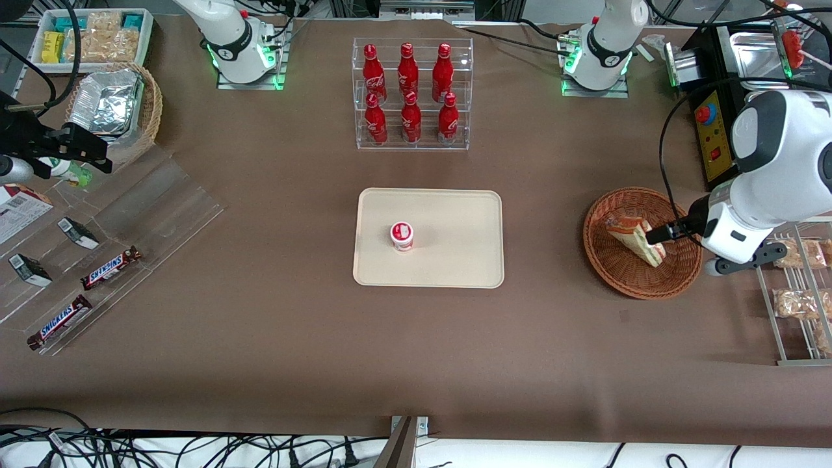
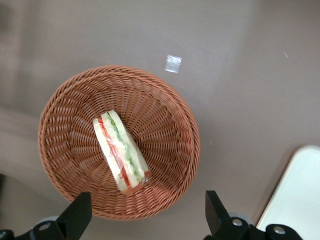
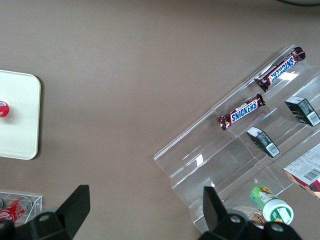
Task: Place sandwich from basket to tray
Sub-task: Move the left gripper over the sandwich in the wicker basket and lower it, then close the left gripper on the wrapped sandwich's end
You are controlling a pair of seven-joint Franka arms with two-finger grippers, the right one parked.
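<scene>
Sandwich [image 1: 636, 239] lies in the basket [image 1: 611, 273], tilted against the weave, filling edge up. Your claw [image 2: 145, 220] hovers high above the basket, fingers [image 2: 76, 216] spread wide, released, holding nothing. Basket sits on the surface [image 1: 260, 312], brown paper cover, toward the working arm's end. Tray [image 1: 455, 214] is mid-surface, well apart from the basket, with a small red-and-white cup [image 1: 402, 235] standing on it. Farther from the front camera than the tray you have a clear rack [image 1: 412, 94] with six red bottles. Toward the parked arm's end: clear tiered stand [image 1: 130, 214] with two Snickers bars [image 1: 110, 268]. Cables [image 1: 130, 448] trail along the near edge.
</scene>
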